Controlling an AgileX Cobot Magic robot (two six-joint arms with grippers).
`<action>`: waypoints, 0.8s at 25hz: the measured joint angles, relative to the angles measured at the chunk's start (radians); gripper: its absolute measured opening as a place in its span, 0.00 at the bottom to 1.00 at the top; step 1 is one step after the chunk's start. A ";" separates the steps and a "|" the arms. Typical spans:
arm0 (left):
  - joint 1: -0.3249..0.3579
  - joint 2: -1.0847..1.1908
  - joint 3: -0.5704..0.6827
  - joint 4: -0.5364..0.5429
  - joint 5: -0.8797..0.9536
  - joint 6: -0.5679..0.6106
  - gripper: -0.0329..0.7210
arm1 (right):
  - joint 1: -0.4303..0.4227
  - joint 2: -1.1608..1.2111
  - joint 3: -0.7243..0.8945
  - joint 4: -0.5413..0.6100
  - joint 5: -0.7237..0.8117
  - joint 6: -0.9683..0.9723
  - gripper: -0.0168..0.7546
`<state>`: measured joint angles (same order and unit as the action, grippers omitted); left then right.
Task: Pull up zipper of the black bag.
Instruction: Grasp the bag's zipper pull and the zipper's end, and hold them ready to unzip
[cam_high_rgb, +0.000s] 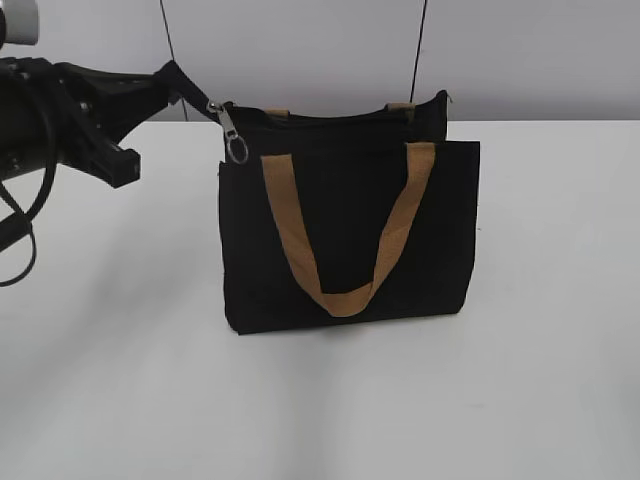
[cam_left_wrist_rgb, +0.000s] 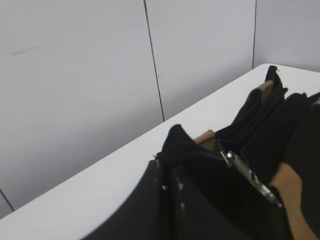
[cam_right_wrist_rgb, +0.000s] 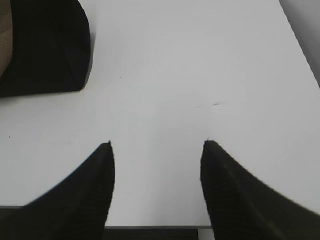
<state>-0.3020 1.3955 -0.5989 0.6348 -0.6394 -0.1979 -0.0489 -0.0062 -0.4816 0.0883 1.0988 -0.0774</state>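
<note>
The black bag stands upright on the white table, with tan handles hanging down its front. The zipper runs along its top edge. Its silver pull and ring hang at the left end. My left gripper is shut on the black fabric end of the zipper at the bag's top left corner. In the left wrist view the jaws pinch that fabric, and the silver pull lies just beyond. My right gripper is open and empty over the table, with a lower corner of the bag ahead to its left.
The white table extends around the bag. A grey panelled wall stands behind it. The table's near edge lies just below the right gripper. The right arm does not show in the exterior view.
</note>
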 joint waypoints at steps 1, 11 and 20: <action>0.000 -0.006 0.000 0.000 -0.002 -0.003 0.03 | 0.000 0.000 0.000 0.001 0.000 0.000 0.58; -0.043 -0.019 0.000 0.044 -0.026 -0.056 0.03 | 0.000 0.198 -0.002 0.167 -0.030 -0.049 0.58; -0.073 -0.019 0.000 0.048 -0.041 -0.056 0.03 | 0.119 0.508 -0.023 0.673 -0.305 -0.568 0.54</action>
<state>-0.3749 1.3763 -0.5989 0.6824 -0.6808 -0.2540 0.0702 0.5018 -0.5046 0.7617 0.7934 -0.6451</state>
